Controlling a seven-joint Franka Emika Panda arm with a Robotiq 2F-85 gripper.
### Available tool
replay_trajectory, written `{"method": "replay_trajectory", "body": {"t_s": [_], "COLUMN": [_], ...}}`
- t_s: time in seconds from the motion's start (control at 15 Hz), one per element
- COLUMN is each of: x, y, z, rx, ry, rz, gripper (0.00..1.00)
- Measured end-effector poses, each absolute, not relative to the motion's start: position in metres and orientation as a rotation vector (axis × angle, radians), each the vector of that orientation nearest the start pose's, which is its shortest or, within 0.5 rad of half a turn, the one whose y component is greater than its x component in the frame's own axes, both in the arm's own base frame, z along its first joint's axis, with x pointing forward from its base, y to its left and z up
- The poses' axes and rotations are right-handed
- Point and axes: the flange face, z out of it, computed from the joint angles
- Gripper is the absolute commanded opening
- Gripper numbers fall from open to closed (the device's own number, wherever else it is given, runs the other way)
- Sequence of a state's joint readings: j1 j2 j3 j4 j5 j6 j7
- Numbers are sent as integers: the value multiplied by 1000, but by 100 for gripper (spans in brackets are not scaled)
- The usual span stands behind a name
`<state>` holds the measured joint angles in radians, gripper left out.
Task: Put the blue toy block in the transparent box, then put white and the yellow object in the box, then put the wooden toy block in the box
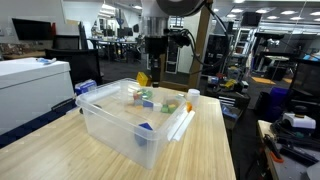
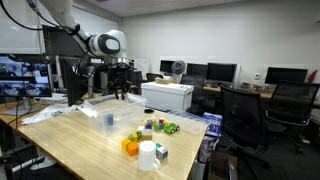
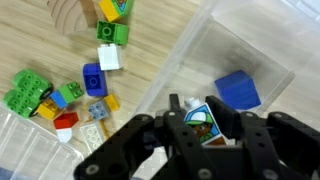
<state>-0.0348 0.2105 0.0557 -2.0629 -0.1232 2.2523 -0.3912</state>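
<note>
Clamping the white and yellow object (image 3: 205, 118) between its fingers, the gripper (image 3: 205, 128) hangs over the transparent box (image 3: 165, 65). The object's printed face looks up; its long axis is unclear.

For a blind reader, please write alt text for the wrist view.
The robot's hand holds the white and yellow object over the transparent box, where the blue toy block lies. Coloured blocks lie on the table beside it.

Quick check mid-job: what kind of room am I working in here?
Probably an office or robotics lab: rows of monitors, black office chairs, and a white storage box near the wooden table.
</note>
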Motion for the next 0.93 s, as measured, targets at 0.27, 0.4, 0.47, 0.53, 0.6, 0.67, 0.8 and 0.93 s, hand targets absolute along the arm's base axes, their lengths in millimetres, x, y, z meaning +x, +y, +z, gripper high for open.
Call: {"method": "replay_trajectory", "body": {"t_s": [0.27, 0.4, 0.47, 0.53, 0.6, 0.67, 0.8, 0.93], "x": [558, 550, 547, 546, 545, 544, 545, 548], "y": [22, 23, 22, 21, 20, 18, 17, 17], "z": [308, 292, 284, 277, 270, 263, 261, 272], "rx": [-2990, -2915, -2893, -2882, -2877, -2873, -2871, -2861], "ry": [-1094, -1225, -1257, -1278, -1285, -1286, -1282, -1255], "rz": [151, 210, 234, 257, 280, 299, 300, 248], "gripper": [8, 8, 58, 59, 64, 71, 85, 98]}}
